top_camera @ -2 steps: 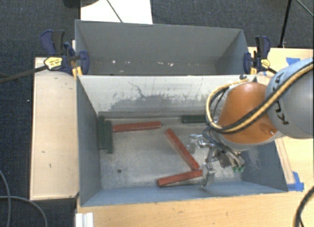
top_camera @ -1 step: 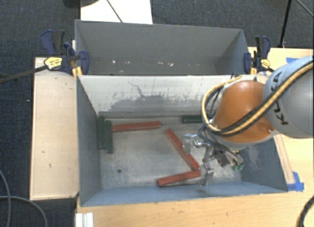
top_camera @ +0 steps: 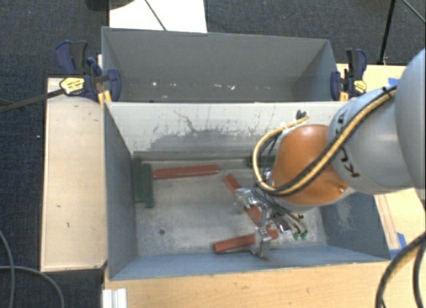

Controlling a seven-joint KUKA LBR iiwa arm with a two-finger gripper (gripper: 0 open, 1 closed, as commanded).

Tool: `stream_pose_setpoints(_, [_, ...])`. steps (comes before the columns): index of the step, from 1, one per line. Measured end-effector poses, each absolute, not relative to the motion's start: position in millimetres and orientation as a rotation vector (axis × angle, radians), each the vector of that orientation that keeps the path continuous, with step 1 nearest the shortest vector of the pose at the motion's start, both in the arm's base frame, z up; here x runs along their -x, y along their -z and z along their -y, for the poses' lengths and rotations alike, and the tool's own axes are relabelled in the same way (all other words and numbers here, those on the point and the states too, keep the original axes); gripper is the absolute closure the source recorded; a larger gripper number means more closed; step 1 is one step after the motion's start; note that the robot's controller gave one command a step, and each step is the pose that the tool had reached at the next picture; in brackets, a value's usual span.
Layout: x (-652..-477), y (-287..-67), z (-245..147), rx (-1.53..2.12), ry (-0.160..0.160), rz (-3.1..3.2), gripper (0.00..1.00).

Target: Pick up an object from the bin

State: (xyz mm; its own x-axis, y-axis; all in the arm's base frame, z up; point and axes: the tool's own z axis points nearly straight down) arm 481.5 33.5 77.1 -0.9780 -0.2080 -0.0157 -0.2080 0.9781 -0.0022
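Red-brown and flat, a short bar (top_camera: 231, 245) lies close to the front wall of the grey metal bin (top_camera: 120, 187). My tool (top_camera: 262, 239) sits low at the bar's right end, touching it or very nearly. I cannot tell whether my tool is open, closed or gripping the bar, because the tip is crowded under my wrist.

I judge this to be the grasp step: I am at the target and the lift is not yet made. The next move calls for closing squarely across the bar's narrow width and then rising straight up. A hold so near one end may let the bar swing or slip, and the front wall is just beside it.

Just behind, a second red-brown bar (top_camera: 233, 185) lies slanted, running under my orange wrist cover (top_camera: 303, 167). Farther back, a long red-brown bar (top_camera: 185, 172) lies along the rear of the floor. A dark green oblong block (top_camera: 143, 183) lies at its left end, and both are well apart from my tool.
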Motion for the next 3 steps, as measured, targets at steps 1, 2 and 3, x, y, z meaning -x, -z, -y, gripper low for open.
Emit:
stream_pose_setpoints(1, [-479.5,-60.6,-39.2,0.461,0.001,-3.099,1.0])
stream_pose_setpoints(2, [-478.6,-62.6,-39.8,0.485,0.0,-3.098,1.0])
stream_pose_setpoints(3, [-478.5,-65.5,-39.8,0.49,0.0,-3.1,1.0])
